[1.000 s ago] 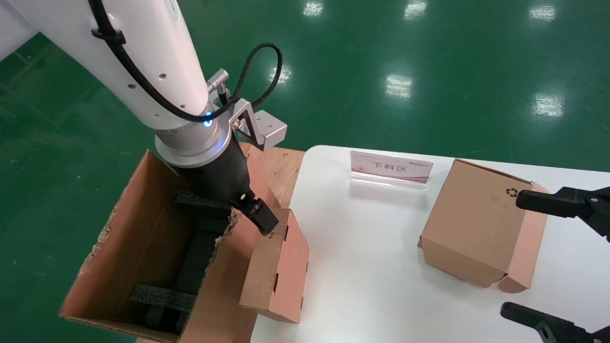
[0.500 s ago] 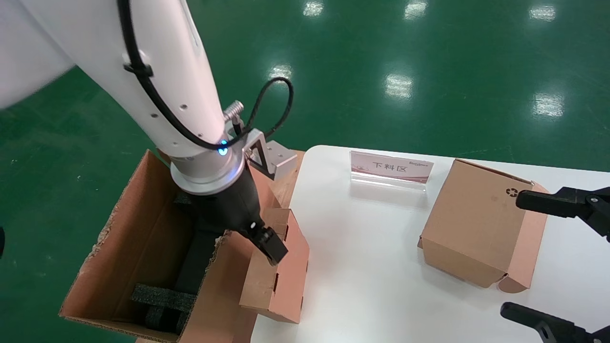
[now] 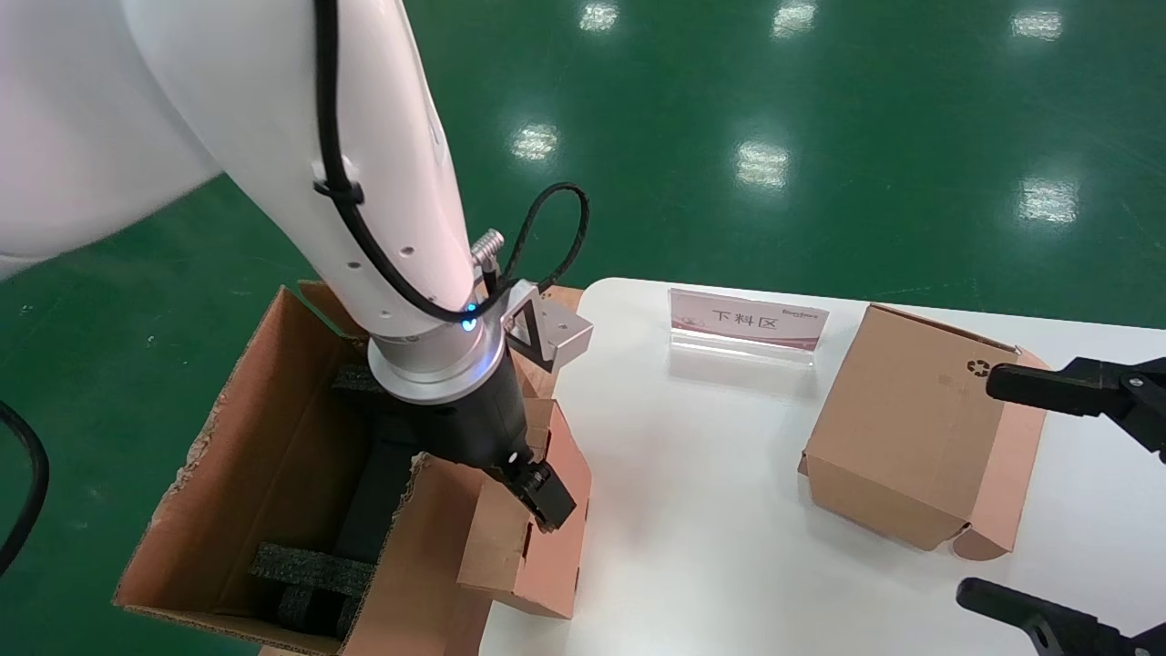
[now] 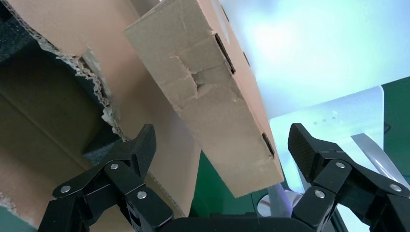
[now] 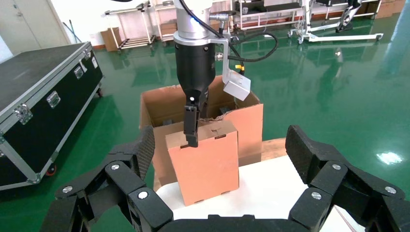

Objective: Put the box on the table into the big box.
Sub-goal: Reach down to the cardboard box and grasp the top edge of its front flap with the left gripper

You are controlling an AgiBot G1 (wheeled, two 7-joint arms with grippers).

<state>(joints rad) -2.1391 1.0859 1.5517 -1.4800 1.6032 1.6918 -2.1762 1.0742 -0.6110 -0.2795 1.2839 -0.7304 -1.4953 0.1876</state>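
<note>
The box (image 3: 537, 547), plain brown with tab slots, stands tilted at the left edge of the white table (image 3: 710, 510), leaning on the big box (image 3: 273, 456). My left gripper (image 3: 515, 492) comes down over its top edge, open, one finger (image 3: 547, 497) on the table side and the other hidden behind the box. In the left wrist view the box (image 4: 212, 96) lies between the spread jaws of the left gripper (image 4: 222, 142), with gaps on both sides. The right gripper (image 3: 1011, 492) hangs open at the table's right, and the right wrist view shows the box (image 5: 205, 164) far off.
A cardboard box with a recycling mark (image 3: 911, 428) sits on the table's right part, just beside the right gripper. A small sign stand (image 3: 747, 319) is at the table's back edge. Black foam blocks (image 3: 310, 569) lie inside the big box. Wooden board (image 3: 537, 323) behind it.
My left arm has swung forward and down, bringing its visible finger from the box's far top corner to the middle of its top edge. The box and right gripper have not moved.
</note>
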